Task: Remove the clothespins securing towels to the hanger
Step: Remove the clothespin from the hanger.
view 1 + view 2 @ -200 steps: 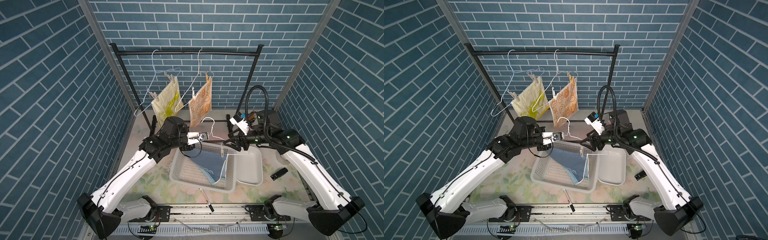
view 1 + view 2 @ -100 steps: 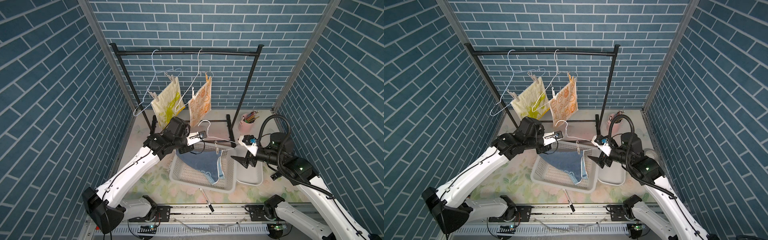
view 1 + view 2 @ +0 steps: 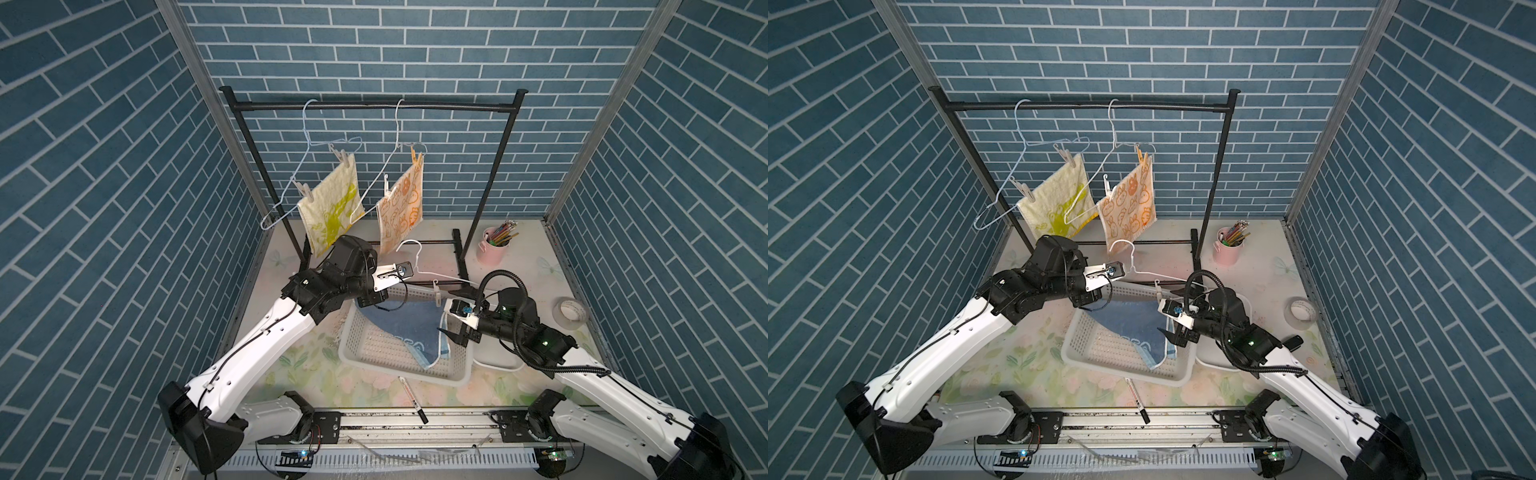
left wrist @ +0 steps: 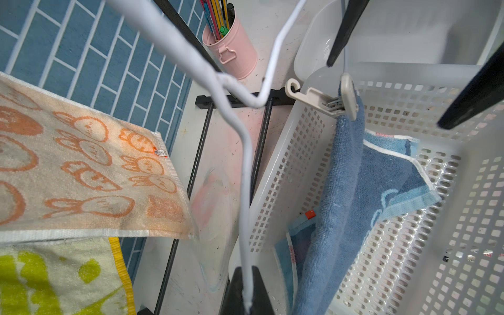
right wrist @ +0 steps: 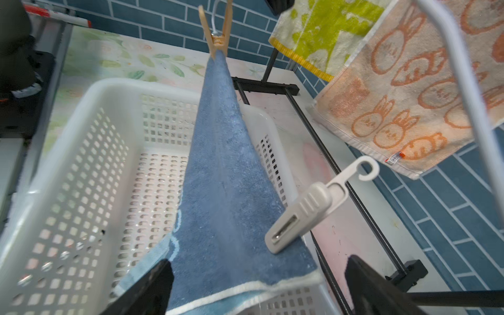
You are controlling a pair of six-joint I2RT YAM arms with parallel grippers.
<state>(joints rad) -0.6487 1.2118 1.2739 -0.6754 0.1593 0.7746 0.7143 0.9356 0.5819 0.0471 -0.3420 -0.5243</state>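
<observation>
My left gripper [image 4: 249, 297] is shut on the wire of a white hanger [image 3: 441, 276] held over the basket [image 3: 399, 370]. A blue towel [image 3: 399, 324] hangs from it into the basket, pinned by a grey-white clothespin [image 5: 305, 212] at one end and a wooden clothespin [image 5: 216, 35] at the other. My right gripper [image 3: 455, 332] is open just short of the towel's lower edge, below the grey pin [image 3: 436, 291]. On the rack hang a yellow towel [image 3: 330, 208] and an orange towel [image 3: 401, 208], each pinned by two clothespins.
The black rack [image 3: 374, 107] stands at the back. A pink cup of pencils [image 3: 494, 245] is at the back right, with a tape roll [image 3: 569, 311] nearer. A white tray [image 3: 498, 357] lies under my right arm. A marker pen [image 3: 411, 395] lies in front of the basket.
My right gripper has drawn back from the hanger, dropped toward the basket's right side, and opened wider. The left gripper still holds the hanger, shifted slightly.
</observation>
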